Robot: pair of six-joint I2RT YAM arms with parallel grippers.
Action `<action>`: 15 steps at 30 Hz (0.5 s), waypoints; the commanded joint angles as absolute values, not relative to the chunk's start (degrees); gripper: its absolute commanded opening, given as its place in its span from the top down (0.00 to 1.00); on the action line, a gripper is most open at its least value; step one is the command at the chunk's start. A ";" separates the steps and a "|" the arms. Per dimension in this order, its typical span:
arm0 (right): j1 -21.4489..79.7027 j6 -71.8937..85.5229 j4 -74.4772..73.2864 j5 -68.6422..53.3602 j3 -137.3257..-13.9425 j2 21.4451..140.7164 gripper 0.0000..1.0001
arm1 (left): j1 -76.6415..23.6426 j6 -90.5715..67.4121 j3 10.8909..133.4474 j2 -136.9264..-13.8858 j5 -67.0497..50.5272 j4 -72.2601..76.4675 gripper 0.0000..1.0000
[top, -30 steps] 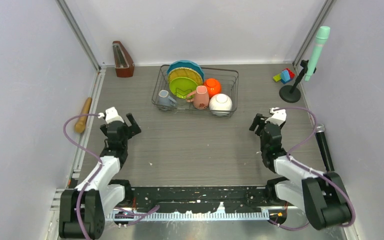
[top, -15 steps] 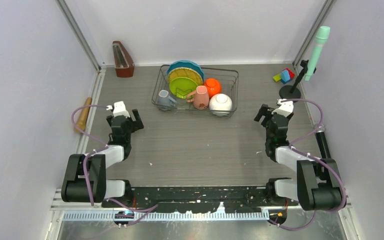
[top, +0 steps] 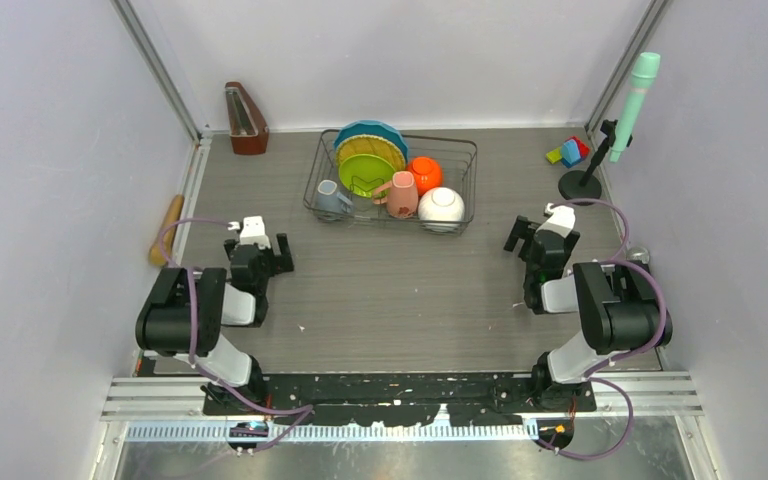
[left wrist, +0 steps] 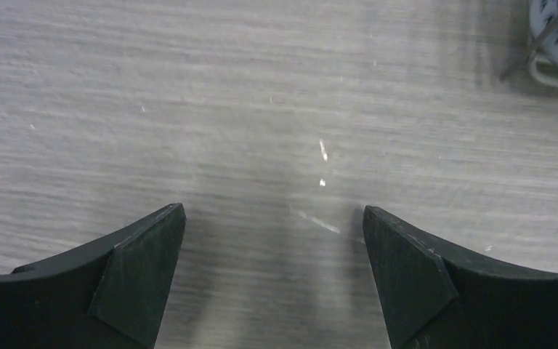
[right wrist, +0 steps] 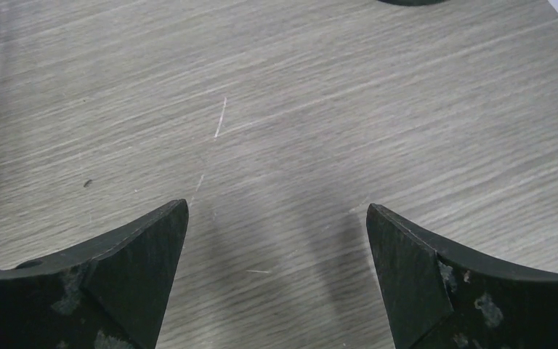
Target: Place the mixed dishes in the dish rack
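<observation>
Mixed dishes all appear to sit inside the dark wire dish rack [top: 450, 141] at the far middle of the grey wood-grain counter [top: 390, 300]. A blue dotted scalloped plate [top: 370, 130], a yellow-orange woven-look plate [top: 392, 147] and a lime green plate [top: 363, 172] stand on edge in a row. An orange bowl [top: 425, 174], a white bowl [top: 441, 207], a pink mug [top: 402, 195] and a small pale grey-blue cup [top: 331, 197] sit beside them. The loading therefore looks finished. The left gripper [left wrist: 274, 211] and the right gripper [right wrist: 277, 205] hang low over bare counter well short of the rack, jaws spread wide with nothing between them. The next move likely calls for no grasp, only parking the folded arms without nudging the rack. A wooden rolling pin [top: 167, 230] lies at the left edge and coloured toy blocks [top: 569, 151] sit in the far right corner. Pale walls with metal rails close in the counter.
</observation>
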State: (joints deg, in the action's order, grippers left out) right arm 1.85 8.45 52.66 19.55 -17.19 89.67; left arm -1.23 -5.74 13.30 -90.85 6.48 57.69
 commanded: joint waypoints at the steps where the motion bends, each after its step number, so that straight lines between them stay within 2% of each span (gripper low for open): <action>1: 1.71 7.05 55.89 18.02 -19.38 88.79 0.00 | -1.57 -4.64 19.19 -88.75 8.93 57.25 0.01; 4: 1.72 7.02 56.37 18.03 -19.34 88.95 0.00 | -1.70 -0.32 21.73 -87.65 -3.19 50.22 0.00; 15: 1.69 7.10 56.78 17.98 -19.27 89.12 0.00 | -1.59 -0.51 21.49 -88.54 -2.19 52.31 0.00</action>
